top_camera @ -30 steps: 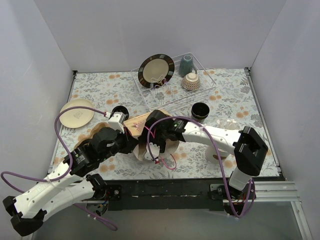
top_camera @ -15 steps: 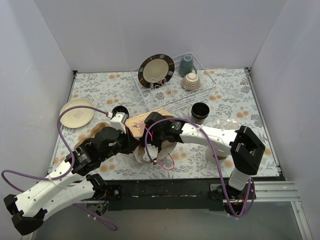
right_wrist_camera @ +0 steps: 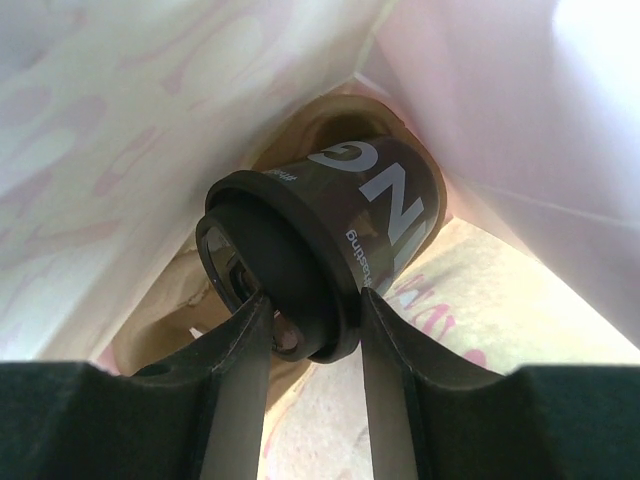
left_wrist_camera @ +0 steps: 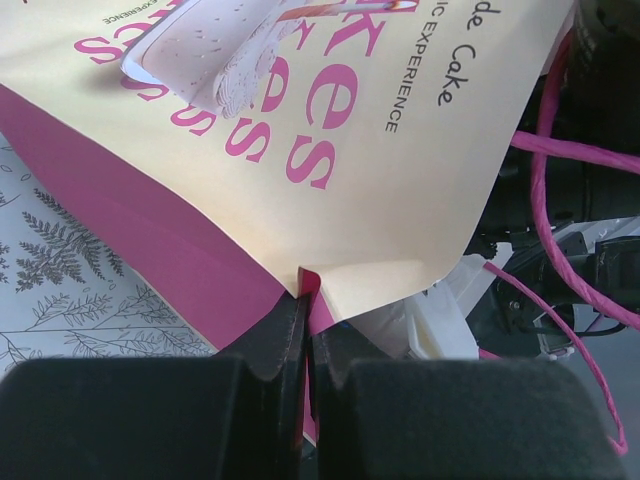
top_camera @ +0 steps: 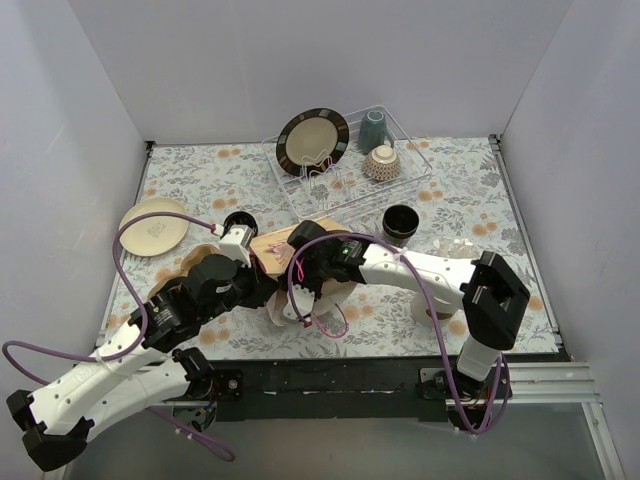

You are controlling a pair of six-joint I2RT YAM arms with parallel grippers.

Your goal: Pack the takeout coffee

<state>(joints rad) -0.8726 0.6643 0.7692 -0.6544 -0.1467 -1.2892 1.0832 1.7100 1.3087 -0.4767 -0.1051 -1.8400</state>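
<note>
Lidded black coffee cup inside paper bag, lying on side, clamped betw. R gripper fingers; not yet released. L gripper pinched tight on bag edge, apparently holding mouth open. Open black cup on table, unpacked. Est. partway.

Floral surface carried: cream plate, clear dish rack, open black cup, paper bag.

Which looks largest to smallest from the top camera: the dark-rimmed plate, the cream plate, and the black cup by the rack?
1. Dark-rimmed plate and cream plate: too alike to rank. One stands upright and the other lies flat.
2. Black cup: clearly smallest.
</note>
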